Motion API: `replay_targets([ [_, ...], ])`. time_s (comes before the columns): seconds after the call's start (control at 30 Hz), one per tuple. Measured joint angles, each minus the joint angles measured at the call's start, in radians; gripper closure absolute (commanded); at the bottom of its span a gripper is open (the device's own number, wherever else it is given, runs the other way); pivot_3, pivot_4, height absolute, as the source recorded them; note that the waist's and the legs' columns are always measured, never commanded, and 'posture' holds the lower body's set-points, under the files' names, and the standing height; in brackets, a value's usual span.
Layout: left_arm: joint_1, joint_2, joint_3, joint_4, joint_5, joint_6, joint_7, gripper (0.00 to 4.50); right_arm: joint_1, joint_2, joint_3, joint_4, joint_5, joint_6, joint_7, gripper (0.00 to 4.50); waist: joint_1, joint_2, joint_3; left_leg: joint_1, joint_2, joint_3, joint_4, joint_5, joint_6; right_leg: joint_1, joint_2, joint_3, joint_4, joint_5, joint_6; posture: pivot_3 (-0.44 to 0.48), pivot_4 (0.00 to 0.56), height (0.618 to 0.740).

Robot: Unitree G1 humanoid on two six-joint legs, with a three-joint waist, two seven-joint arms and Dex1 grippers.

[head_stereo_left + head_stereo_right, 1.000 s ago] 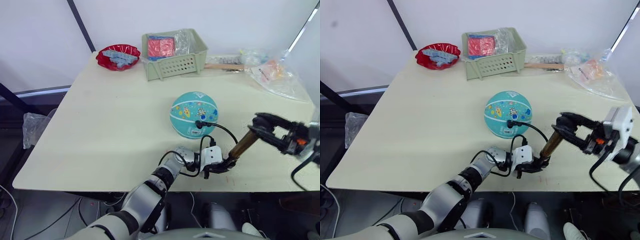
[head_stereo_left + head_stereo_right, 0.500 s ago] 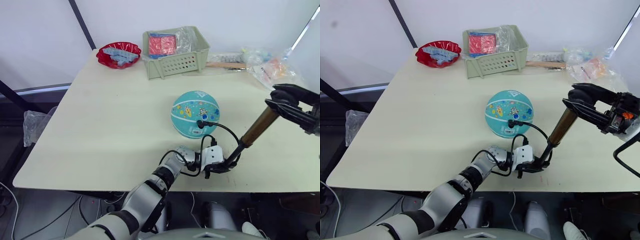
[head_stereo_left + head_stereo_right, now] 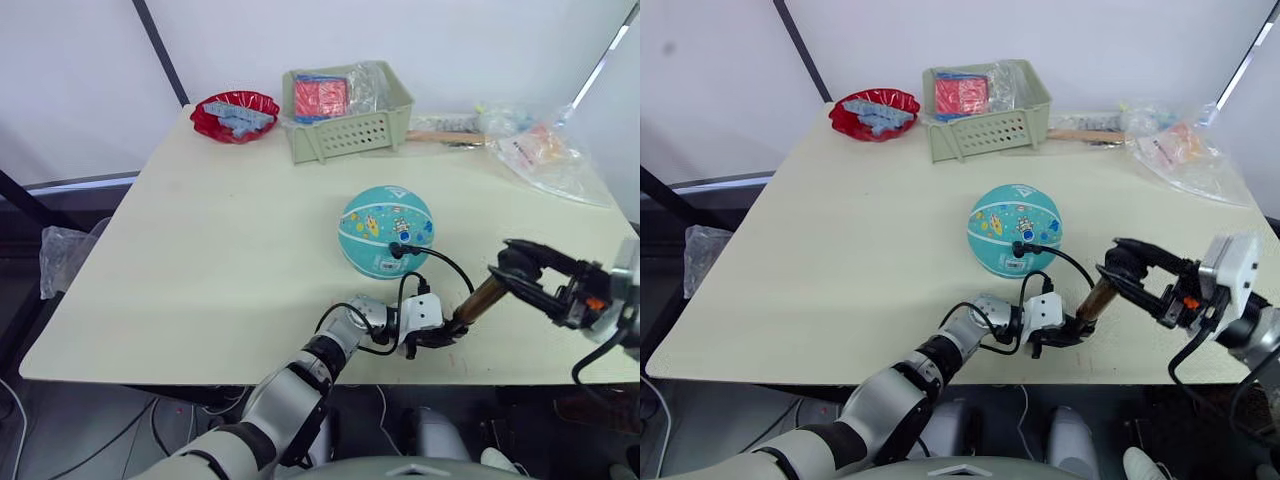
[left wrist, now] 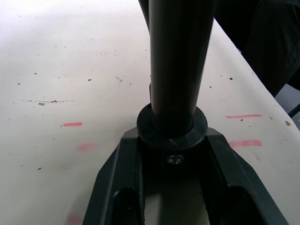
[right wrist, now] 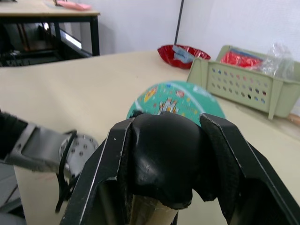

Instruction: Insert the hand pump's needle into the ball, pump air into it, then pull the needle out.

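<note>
Left gripper [image 3: 437, 334] pinching pump [image 3: 478, 300] base on table; right gripper [image 3: 1127, 262] clamped on T-handle, barrel between them. Ball [image 3: 386, 229] just beyond left gripper, needle fitting [image 3: 396, 249] plugged in its side. Risk imo: crooked stroke tugs hose [image 3: 440, 261], ball rolls, needle pops out or bends.

Both eye views look down from the head over the whole desk [image 3: 200, 250], sharing one scene. Left wrist view sits tight on the pump [image 4: 178, 70]; right wrist view looks close across the ball [image 5: 176, 98].
</note>
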Motion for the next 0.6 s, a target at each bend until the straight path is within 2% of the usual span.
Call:
replay_targets([
  [0.1,0.0,0.001,0.0,0.005,0.004,0.001,0.003,3.47,0.031,0.017,0.041,0.035,-0.057,-0.051,0.005,2.85,-0.001,0.0,0.0,0.007,0.001,0.0,-0.002,0.0,0.0,0.006,0.0,0.0,-0.001,0.0,0.0,0.0,0.15,0.738],
  [0.17,-0.001,0.0,0.0,0.007,0.005,0.001,0.004,3.47,0.051,0.028,0.085,0.078,-0.119,-0.096,0.007,2.85,-0.002,0.0,-0.001,0.008,0.001,0.0,-0.002,0.0,0.0,0.007,0.0,0.0,-0.001,-0.001,-0.001,0.0,0.15,0.738],
  [0.3,-0.001,-0.002,-0.001,0.007,0.006,0.001,0.004,3.47,0.058,0.022,0.099,0.089,-0.135,-0.104,0.009,2.85,-0.001,0.002,-0.002,0.008,0.001,0.0,-0.002,0.0,0.0,0.007,0.0,0.0,-0.001,-0.001,-0.001,0.0,0.15,0.738],
  [0.43,-0.003,-0.005,0.0,0.007,0.005,0.001,0.002,3.47,0.045,0.02,0.068,0.087,-0.086,-0.066,0.005,2.85,0.001,0.004,0.0,0.008,0.001,0.0,-0.003,0.0,0.0,0.007,-0.001,-0.001,-0.001,-0.001,-0.001,0.0,0.15,0.738],
  [0.6,-0.008,-0.012,0.002,0.005,-0.002,0.0,-0.004,3.47,-0.002,-0.032,-0.007,0.076,0.021,0.034,-0.005,2.85,0.003,0.012,0.007,0.005,-0.001,0.0,-0.003,0.0,0.0,0.006,-0.003,-0.001,-0.002,-0.001,-0.001,0.0,0.15,0.738],
])
